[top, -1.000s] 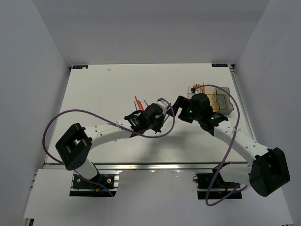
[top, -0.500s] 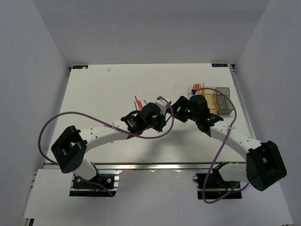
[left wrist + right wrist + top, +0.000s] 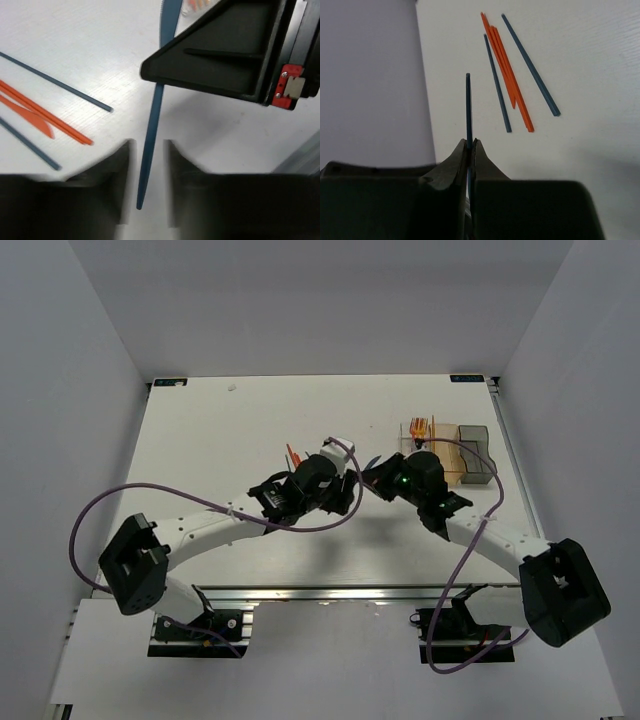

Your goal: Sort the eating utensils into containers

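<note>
1. The dark blue utensil (image 3: 468, 107), pinched between the fingers (image 3: 451, 167) of the right gripper (image 3: 469, 147), is thin, smooth plastic with a dull sheen.
2. Those fingers are dark, matt plastic.
3. Beyond their tips, the orange utensils (image 3: 507, 75) and blue sticks (image 3: 530, 65) are smooth, opaque plastic, barely shiny.
4. The table (image 3: 75, 45) beyond the blurred dark fingers (image 3: 117, 170) of the left gripper (image 3: 148, 165) is white and matt, with a fine ribbed grain.
5. Past those fingers, the right gripper's housing is black plastic with a soft sheen. It carries a red plastic tab (image 3: 289, 87) with bright metal screws (image 3: 284, 85).
6. Off to the right of the right gripper's fingers, the leftmost container is transparent plastic.
</note>
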`<action>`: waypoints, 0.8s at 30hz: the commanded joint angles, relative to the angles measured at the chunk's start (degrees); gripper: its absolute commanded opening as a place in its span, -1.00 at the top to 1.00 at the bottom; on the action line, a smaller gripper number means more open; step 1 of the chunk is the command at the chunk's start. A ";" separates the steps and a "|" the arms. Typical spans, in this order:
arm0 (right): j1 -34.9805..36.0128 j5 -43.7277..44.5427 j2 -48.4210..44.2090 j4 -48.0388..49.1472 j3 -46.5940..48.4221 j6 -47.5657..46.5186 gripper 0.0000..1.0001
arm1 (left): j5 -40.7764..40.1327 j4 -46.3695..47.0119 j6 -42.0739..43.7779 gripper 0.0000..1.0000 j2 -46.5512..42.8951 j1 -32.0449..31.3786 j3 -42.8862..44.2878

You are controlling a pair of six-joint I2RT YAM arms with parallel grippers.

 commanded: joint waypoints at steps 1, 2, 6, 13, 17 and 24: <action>-0.07 6.75 -3.81 10.68 -3.08 9.48 1.00 | -8.79 -4.25 -4.48 -0.65 -6.07 -0.30 2.66; -0.07 10.01 -4.87 12.71 -4.31 11.43 1.00 | -10.48 -4.52 -8.94 -0.95 -7.39 -0.30 2.04; 1.34 23.98 -9.18 26.68 -15.72 21.98 1.00 | -18.31 -4.62 -23.20 -0.96 -17.56 -0.30 -2.70; 1.78 29.02 -12.96 47.86 -22.33 19.80 1.00 | -15.87 9.60 -34.38 -0.96 -24.55 -0.30 -8.60; 1.78 30.60 -16.38 51.83 -25.32 19.88 1.00 | -14.01 10.58 -38.68 -0.96 -23.92 -0.30 -7.70; 1.78 29.92 -19.82 63.34 -24.28 3.22 1.00 | -12.08 30.01 -47.74 -0.96 -26.92 -0.12 -16.60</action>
